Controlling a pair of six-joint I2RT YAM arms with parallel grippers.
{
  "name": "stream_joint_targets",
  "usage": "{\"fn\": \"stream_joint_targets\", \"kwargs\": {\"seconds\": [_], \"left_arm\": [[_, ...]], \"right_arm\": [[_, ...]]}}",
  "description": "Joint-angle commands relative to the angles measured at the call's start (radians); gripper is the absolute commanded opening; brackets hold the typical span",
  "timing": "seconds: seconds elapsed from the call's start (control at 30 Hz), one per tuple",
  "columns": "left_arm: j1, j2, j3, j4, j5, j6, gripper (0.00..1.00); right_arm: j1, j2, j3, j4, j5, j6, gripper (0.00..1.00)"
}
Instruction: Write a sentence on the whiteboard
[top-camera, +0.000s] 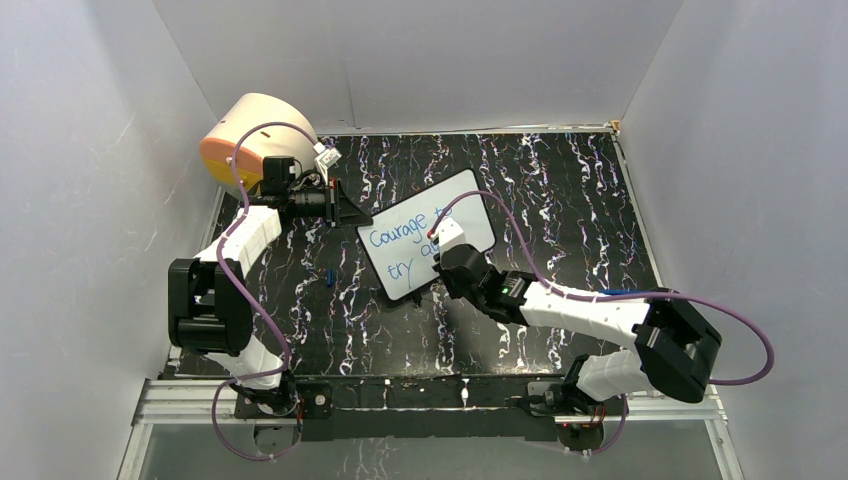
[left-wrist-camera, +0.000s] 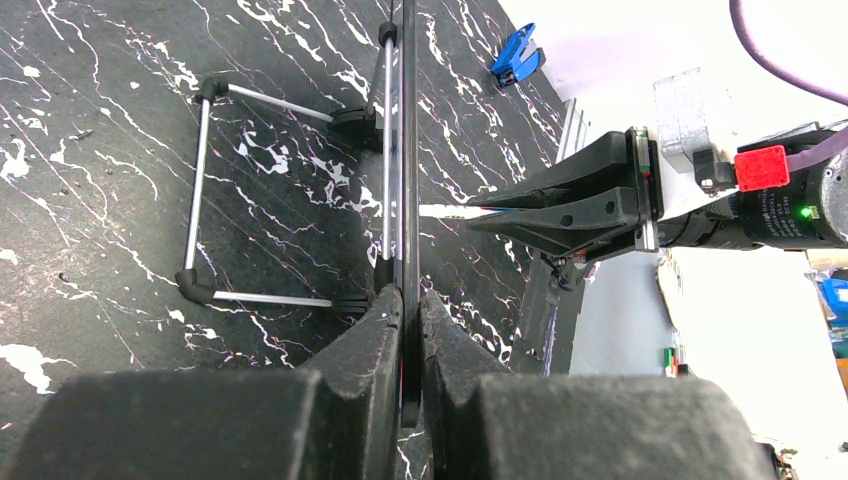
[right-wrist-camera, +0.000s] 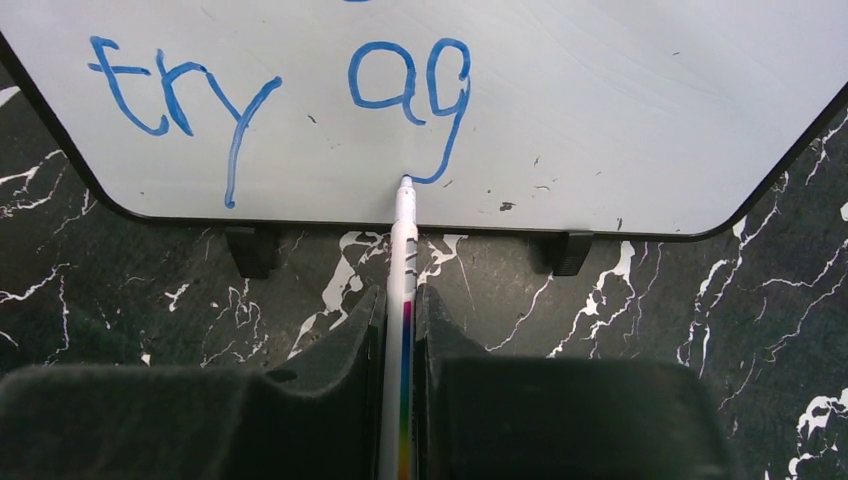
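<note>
Room: plain white walls close in three sides of a black, white-veined tabletop.
Whiteboard: stands mid-tabletop, propped on its long edge against a wire stand. From above, its face is turned toward the right arm.
Sentence: blue handwriting in two lines. The upper line reads "Courage" plus a letter or two half hidden behind the right arm. The lower line reads "try ag" in the right wrist view.
Left hand: closed tight on the whiteboard's left edge. Its wrist view shows the board edge-on, pinched between the two fingers.
Right hand: narrowed around a white marker, which sticks out straight ahead between the fingers.
Marker tip: touches the board face at the foot of the "g" tail, just above the bottom rim.
Drum: cream and orange, in the far left corner, behind the left arm.
Small blue piece: lies on the tabletop, left of the board's lower corner. It is too small to name.
</note>
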Motion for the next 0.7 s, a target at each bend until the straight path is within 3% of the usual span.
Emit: {"fn": "stream_joint_targets", "kwargs": {"seconds": [0.0, 0.27, 0.67], "left_arm": [[-0.009, 0.044, -0.012, -0.062, -0.115, 0.048, 0.0], [-0.009, 0.045, -0.011, -0.065, -0.116, 0.049, 0.0], [-0.009, 0.043, -0.008, -0.07, -0.117, 0.054, 0.0]], "right_arm": [[0.0, -0.031, 0.041, 0.138, 0.007, -0.007, 0.0], [-0.006, -0.132, -0.021, 0.158, 0.086, -0.019, 0.0], [-0.052, -0.097, -0.009, 0.15, 0.101, -0.026, 0.0]]}}
